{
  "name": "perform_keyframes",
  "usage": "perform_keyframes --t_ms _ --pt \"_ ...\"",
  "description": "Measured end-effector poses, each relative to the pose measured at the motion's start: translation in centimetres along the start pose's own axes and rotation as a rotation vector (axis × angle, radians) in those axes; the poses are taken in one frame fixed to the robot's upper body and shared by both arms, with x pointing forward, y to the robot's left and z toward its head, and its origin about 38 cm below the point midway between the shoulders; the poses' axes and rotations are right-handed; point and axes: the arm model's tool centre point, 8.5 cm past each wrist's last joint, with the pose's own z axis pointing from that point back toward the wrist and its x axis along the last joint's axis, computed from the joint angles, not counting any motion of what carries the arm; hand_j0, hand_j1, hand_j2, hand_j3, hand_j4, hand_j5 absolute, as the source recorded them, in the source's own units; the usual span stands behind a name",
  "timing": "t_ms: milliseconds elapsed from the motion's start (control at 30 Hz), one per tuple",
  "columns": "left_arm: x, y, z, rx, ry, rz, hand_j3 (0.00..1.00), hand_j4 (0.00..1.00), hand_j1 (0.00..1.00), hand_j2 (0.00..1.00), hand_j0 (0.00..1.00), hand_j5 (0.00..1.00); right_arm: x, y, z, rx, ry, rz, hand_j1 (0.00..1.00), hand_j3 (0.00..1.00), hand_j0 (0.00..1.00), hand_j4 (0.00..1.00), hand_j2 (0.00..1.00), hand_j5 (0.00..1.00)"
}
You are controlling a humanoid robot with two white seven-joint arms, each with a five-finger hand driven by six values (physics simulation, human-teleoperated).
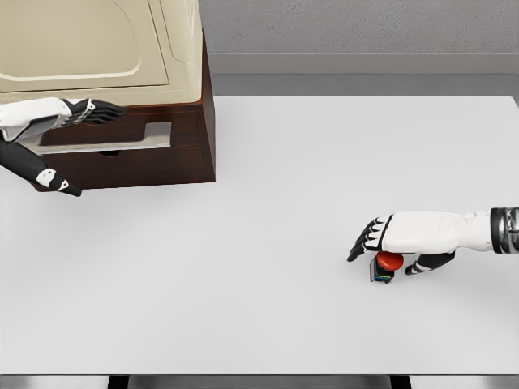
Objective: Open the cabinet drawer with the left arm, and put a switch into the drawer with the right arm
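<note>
Landmark: the dark brown wooden cabinet with cream upper panels (130, 89), standing at the far left corner of the white flat table (268, 194).

Drawer: the dark drawer with a pale grey bar handle (105, 139) sits low in the cabinet's front face. It appears closed or barely started; opening is judged not yet done.

Left hand (96, 112): level with the cabinet front, just above the handle, dark fingers extended and loosely together, gripping nothing. Contact with the cabinet face cannot be confirmed.

Switch: the small dark box-shaped switch with a red domed button (384, 266) rests on the table well apart from the cabinet, toward the near right.

Right hand (399, 241): directly over the switch, fingers slack and pointing toward the cabinet side, thumb lying beside the switch. No grasp is evident; whether the palm touches the button cannot be told.

Handling, as judgement: the switch looks light, rigid and hard-shelled. The rounded button would likely slip; pinch the flat sides of the housing between thumb and fingers.
</note>
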Motion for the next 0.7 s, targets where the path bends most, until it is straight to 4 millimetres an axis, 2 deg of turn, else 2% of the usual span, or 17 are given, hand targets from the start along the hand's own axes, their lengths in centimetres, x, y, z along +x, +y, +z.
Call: perform_keyframes --t_ms 700 --pt "-0.93 0.45 -0.49 0.015 0.046 0.023 1.00 1.00 1.00 1.00 1.00 1.00 0.37 0.12 0.40 0.012 -0.001 0.007 0.82 0.82 0.82 0.82 0.82 0.82"
